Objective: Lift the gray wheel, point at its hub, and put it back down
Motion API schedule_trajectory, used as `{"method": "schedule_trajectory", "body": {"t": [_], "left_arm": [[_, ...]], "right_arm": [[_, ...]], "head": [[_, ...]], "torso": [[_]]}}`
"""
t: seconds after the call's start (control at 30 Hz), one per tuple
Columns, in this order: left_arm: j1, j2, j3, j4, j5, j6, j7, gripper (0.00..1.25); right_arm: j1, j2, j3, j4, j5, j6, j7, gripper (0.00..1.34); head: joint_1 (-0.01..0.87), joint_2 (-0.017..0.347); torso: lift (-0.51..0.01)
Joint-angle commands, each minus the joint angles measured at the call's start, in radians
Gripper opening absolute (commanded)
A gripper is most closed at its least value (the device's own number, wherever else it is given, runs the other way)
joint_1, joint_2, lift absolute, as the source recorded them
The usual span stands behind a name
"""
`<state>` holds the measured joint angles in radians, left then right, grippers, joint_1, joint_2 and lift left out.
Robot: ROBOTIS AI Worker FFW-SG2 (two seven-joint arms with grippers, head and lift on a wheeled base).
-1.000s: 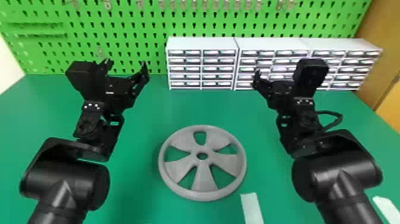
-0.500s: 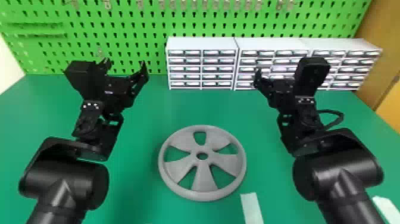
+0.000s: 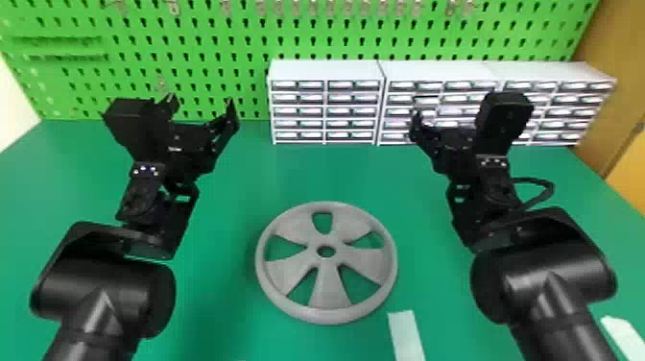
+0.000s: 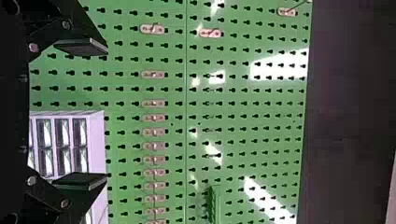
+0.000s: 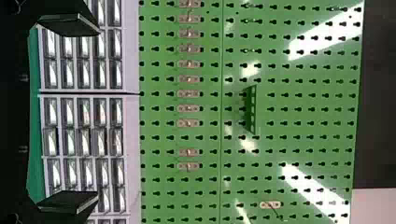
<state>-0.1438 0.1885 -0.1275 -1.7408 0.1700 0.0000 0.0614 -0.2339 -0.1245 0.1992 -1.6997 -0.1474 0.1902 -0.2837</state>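
Surface point(image 3: 216, 288): gray wheel point(image 3: 328, 290) flat | left hand point(image 4: 107, 113), right hand point(image 5: 98, 113): fingers apart | risk: uneven grip (wide piece) may tip it

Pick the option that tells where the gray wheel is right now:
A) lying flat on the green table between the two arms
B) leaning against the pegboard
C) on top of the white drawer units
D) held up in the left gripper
A, since the gray wheel lies flat on the green table, with an arm on each side.
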Motion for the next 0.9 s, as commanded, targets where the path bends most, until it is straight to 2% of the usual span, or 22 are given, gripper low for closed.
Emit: {"method": "schedule_trajectory", "body": {"t": [0.0, 0.87], "left_arm": [[0.0, -0.003, 0.0, 0.0, 0.0, 0.0, 0.0, 0.94], [-0.007, -0.003, -0.006, 0.001, 0.006, 0.009, 0.0, 0.94]], "right_arm": [[0.002, 0.0, -0.001, 0.0, 0.0, 0.0, 0.0, 1.27], [0.001, -0.003, -0.001, -0.003, -0.003, 0.0, 0.0, 1.27]], "head": [[0.692, 0.048], [0.692, 0.048]], "torso": [[-0.088], [-0.088]]}}
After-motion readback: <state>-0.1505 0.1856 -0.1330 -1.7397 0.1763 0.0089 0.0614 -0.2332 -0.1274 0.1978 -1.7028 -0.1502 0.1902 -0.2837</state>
